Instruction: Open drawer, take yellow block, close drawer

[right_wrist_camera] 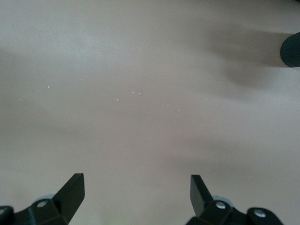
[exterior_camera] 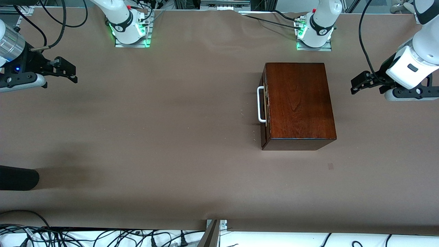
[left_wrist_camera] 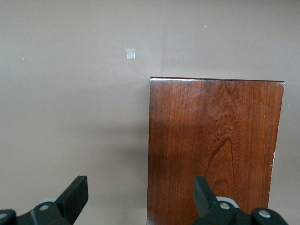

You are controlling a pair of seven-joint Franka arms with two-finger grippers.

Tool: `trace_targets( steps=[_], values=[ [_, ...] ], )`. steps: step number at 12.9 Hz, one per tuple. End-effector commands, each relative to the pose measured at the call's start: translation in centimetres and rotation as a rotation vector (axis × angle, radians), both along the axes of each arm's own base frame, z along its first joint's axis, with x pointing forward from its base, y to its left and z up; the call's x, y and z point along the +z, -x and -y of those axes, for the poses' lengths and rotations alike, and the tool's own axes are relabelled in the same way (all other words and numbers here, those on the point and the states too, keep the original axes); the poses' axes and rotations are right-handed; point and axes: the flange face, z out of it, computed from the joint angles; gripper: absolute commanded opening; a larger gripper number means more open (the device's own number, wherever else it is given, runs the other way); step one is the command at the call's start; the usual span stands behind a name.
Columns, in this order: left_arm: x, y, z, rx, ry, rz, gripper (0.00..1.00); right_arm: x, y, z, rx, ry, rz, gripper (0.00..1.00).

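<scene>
I see the brown worktop (exterior_camera: 171, 137) filling nearly the whole front view. The box (exterior_camera: 298, 103) sits right of centre in that frame, toward the left arm's end of the worktop, its drawer (exterior_camera: 263, 109) pushed in flush, with the white handle (exterior_camera: 260, 104) on the face turned toward the right arm's end. I cannot see the yellow block in any view. A black rounded object (exterior_camera: 17, 177) pokes in at the lower left edge. The left gripper (exterior_camera: 360, 84) hangs at the right edge of the frame, over the worktop beside the box, fingers (left_wrist_camera: 75, 197) apart. The right gripper (exterior_camera: 68, 70) waits at the upper left, over bare worktop, fingers (right_wrist_camera: 70, 192) also spread wide. A small pale patch (exterior_camera: 330, 166) lies on the worktop just below the box.
</scene>
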Motion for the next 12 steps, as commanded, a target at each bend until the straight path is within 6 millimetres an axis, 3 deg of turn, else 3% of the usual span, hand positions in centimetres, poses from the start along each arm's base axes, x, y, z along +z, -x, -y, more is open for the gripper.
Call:
trace_targets(
  steps=[1, 5, 6, 8, 10, 12],
  values=[
    [0.2, -0.3, 0.9, -0.004, 0.012, -0.024, 1.00, 0.5, 0.1, 0.0, -0.009, -0.016, -0.003, 1.00],
    [0.0, 0.1, 1.3, -0.017, 0.008, -0.060, 1.00, 0.5, 0.1, 0.0, -0.007, -0.015, -0.004, 1.00],
    [0.1, 0.3, 2.4, -0.037, 0.010, -0.058, 1.00, 0.5, 0.1, 0.0, -0.007, -0.015, -0.004, 1.00],
    [0.1, 1.0, 6.6, -0.103, 0.010, -0.060, 1.00, 0.5, 0.1, 0.0, -0.006, -0.015, -0.004, 1.00],
    [0.0, 1.4, 9.3, -0.115, 0.023, -0.056, 1.00, 0.5, 0.1, 0.0, -0.006, -0.015, -0.004, 1.00],
    [-0.9, 0.2, 14.6, -0.116, 0.033, -0.050, 1.00, 0.5, 0.1, 0.1, -0.003, -0.016, -0.004, 1.00]
  ],
)
